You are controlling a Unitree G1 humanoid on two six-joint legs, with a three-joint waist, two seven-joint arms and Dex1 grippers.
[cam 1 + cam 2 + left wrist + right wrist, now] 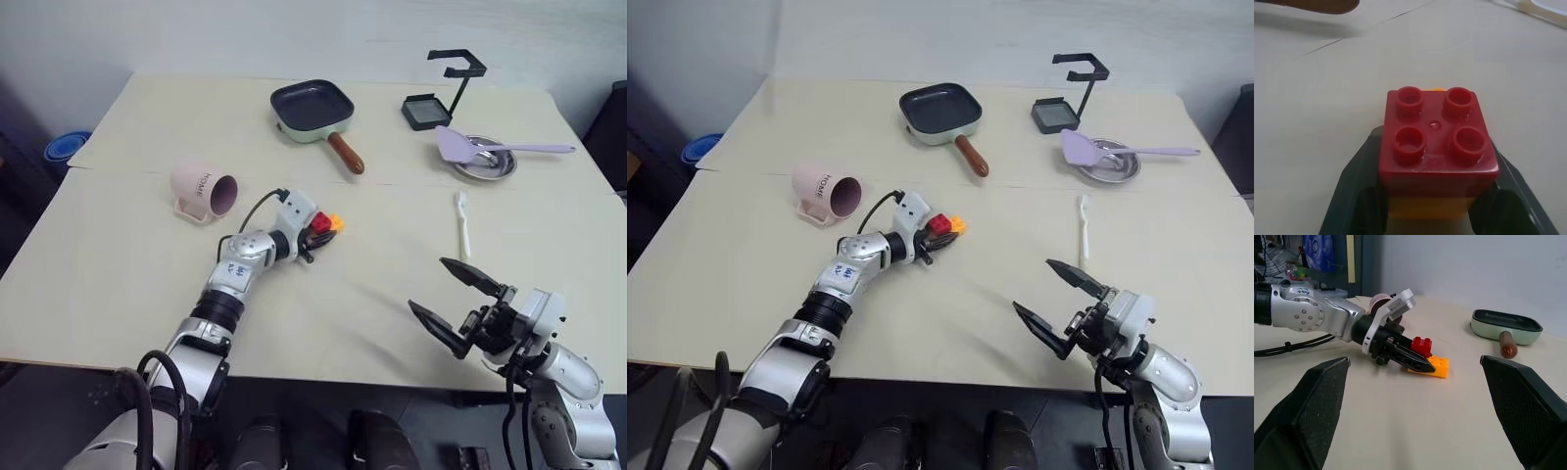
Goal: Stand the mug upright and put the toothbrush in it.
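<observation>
A pale cream table (127,264), with a thin seam running across it, carries everything. The pink mug (202,189) lies on its side toward the left, its mouth facing right. A red and orange toy brick (324,225) sits near the middle. At the far edge rest a green pan (313,112) with a brown handle and a black stand (443,93). A metal dish (487,162) holds a lilac spatula (490,148). The white toothbrush (462,223) lies flat on the right, in front of the dish
</observation>
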